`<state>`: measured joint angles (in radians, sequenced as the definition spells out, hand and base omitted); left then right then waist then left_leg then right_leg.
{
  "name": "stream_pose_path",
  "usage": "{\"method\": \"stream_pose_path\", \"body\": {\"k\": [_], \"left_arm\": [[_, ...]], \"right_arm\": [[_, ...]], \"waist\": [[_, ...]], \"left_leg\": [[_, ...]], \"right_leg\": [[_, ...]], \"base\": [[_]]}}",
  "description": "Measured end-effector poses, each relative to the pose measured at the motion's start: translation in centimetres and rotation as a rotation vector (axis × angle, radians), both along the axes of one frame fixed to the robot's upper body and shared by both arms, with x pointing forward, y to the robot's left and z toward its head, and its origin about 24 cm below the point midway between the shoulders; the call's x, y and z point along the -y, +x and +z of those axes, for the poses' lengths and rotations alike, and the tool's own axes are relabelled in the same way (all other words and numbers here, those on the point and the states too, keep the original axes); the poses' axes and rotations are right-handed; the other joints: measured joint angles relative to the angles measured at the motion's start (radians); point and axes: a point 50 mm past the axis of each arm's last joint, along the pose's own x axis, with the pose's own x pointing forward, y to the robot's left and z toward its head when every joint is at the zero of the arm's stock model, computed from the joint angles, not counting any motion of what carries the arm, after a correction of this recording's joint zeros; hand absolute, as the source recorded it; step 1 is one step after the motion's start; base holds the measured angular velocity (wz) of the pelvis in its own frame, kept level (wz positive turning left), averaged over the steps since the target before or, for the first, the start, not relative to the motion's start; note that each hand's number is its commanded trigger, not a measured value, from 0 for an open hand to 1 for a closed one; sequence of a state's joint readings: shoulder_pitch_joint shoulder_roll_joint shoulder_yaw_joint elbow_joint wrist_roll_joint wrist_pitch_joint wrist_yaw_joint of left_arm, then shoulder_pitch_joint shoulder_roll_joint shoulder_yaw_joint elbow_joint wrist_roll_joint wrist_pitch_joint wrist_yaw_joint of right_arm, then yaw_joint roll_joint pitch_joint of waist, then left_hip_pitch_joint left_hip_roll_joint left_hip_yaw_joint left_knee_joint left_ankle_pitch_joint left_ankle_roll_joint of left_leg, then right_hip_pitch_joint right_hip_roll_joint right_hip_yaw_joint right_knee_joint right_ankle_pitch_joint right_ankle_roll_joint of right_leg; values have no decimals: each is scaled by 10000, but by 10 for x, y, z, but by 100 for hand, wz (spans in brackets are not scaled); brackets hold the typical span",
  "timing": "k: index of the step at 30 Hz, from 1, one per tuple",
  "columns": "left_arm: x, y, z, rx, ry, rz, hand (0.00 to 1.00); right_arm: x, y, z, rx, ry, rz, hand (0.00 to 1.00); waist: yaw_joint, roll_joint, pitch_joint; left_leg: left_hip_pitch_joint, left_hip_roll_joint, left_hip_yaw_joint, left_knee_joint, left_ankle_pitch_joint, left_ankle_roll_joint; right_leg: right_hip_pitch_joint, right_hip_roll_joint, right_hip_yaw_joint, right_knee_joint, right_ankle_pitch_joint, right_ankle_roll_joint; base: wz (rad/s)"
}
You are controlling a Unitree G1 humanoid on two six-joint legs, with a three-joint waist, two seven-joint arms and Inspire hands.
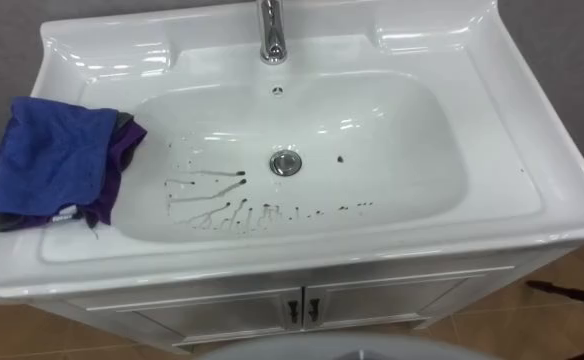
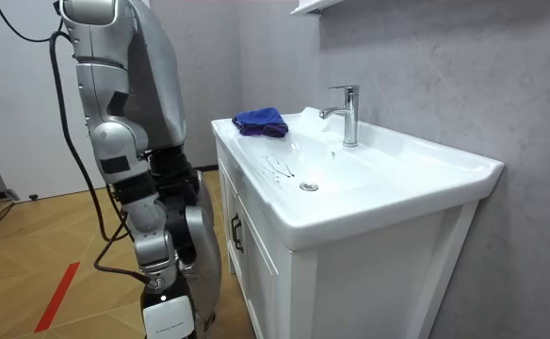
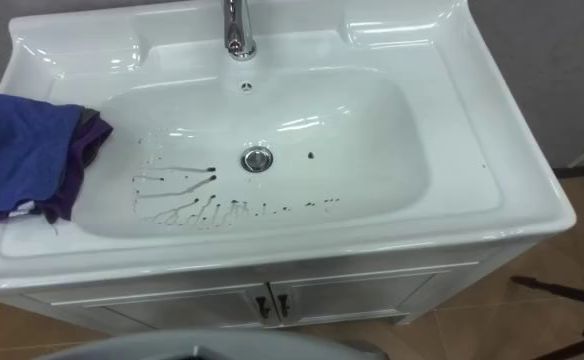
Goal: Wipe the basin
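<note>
Right hand point(image 2: 167, 313) low — one basin point(image 1: 407, 140)

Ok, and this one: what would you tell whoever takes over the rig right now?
Right hand: hangs low beside the robot, which stands at the front of the basin; its grip cannot be read.
Blue cloth: bunched on the basin's left ledge, one edge drooping into the bowl, nothing holding it.
Done: no wiping visible. Dark streaks and spots sit left of and in front of the drain.
Left: pick up the cloth and wipe the bowl clean.
</note>
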<state>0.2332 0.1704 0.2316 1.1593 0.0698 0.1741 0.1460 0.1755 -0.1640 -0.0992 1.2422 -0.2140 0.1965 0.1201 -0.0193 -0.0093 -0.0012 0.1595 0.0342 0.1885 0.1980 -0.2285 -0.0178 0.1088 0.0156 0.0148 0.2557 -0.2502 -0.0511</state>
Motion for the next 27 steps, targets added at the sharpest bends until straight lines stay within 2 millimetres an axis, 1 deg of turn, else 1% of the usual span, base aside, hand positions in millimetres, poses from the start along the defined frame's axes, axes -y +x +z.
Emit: {"method": "stream_pose_path", "body": {"k": [4, 19, 22, 27], "left_arm": [[0, 0, 0, 3, 4, -2, 0], [-1, 3, 0, 124, 38, 99, 0], [-3, 2, 1, 319, 110, 794, 0], [-5, -7, 2, 345, 424, 1988, 0]], "right_arm": [[0, 0, 0, 44, 30, -135, 0], [2, 9, 0, 432, -18, -51, 0], [4, 11, 1, 471, -68, -37, 0], [6, 10, 1, 428, -107, 27, 0]], "waist": [[-7, 4, 1], [-3, 8, 11], [-1, 14, 8], [87, 18, 7]], "left_leg": [[4, -1, -1, -1, 0, 0], [-58, -12, -35, -5, -2, 2], [-70, -14, -57, -4, -2, 1], [-65, -16, -42, -7, -1, 1]], "right_leg": [[2, 0, 0, 0, 0, 0], [-35, -17, -55, -12, -20, 8], [-34, -31, -118, -36, -19, 7], [-32, -40, -148, -40, -20, 6]], "base": [[0], [0], [1], [0]]}}
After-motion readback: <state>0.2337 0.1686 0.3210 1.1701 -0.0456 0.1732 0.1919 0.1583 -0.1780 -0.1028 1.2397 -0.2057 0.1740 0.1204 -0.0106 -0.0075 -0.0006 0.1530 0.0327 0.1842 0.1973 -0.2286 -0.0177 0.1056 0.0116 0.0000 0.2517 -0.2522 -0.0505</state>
